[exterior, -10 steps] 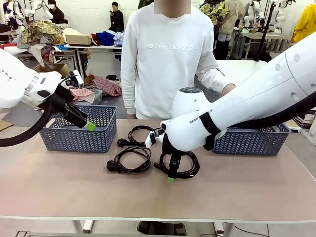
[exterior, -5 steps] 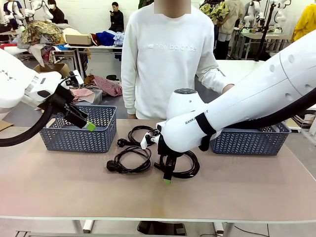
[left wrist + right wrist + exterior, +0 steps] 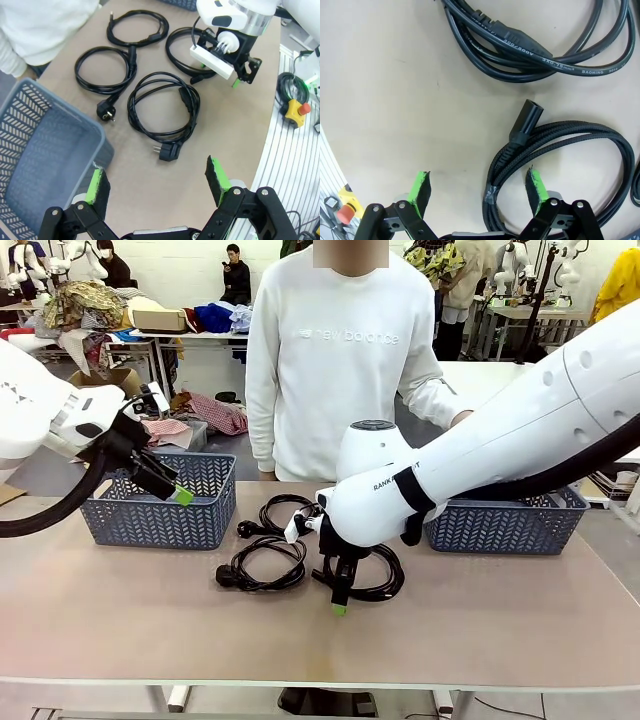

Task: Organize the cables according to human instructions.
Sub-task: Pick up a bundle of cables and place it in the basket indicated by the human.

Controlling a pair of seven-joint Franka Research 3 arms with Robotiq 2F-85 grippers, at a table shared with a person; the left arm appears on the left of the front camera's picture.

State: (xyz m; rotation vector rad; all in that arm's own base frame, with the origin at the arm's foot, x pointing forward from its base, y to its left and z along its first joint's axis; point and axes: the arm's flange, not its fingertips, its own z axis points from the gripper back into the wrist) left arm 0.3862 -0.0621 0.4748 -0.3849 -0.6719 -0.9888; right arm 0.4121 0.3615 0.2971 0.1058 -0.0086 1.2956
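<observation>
Gaping wide with nothing held, the right gripper (image 3: pixel 478 176) has a loop of the braided cable (image 3: pixel 570 132) between its fingers (image 3: pixel 421 181) — its plug (image 3: pixel 525 122) just ahead — another cable (image 3: pixel 520 45) beyond.

1. The white left arm (image 3: pixel 40 410) enters over the left edge of the pale brown wooden table (image 3: pixel 500 640) and is held well above its top.
2. The black, green-padded left gripper (image 3: pixel 178 494) slants down toward the table's far left part, its fingers (image 3: pixel 98 184) spread wide.
3. The white right arm (image 3: pixel 500 455) stretches from the table's right side across its middle.
4. The black right gripper (image 3: pixel 340 605) points straight down, close over the table top, its green pads (image 3: pixel 421 186) wide apart.
</observation>
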